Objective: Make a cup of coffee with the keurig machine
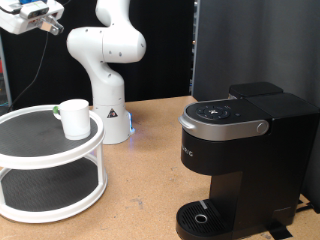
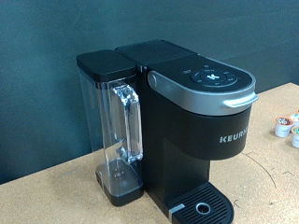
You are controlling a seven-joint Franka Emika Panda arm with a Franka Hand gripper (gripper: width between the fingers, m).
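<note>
Robot arm (image 1: 105,60): glossy white casing, built from fat rounded segments with bulbous joints, narrow dark seams where the segments meet.

Base (image 1: 115,122): a flared white pedestal, wider at the foot. A small warning triangle sits on its front, with dark print beside it too small to read. A faint blue glow shows at the foot on the exterior view's right.

Gripper (image 1: 28,16): light grey and white housing with a blue patch on top and a small reddish spot at one end; its fingers cannot be made out. A thin dark cable (image 1: 40,62) trails from it.
</note>
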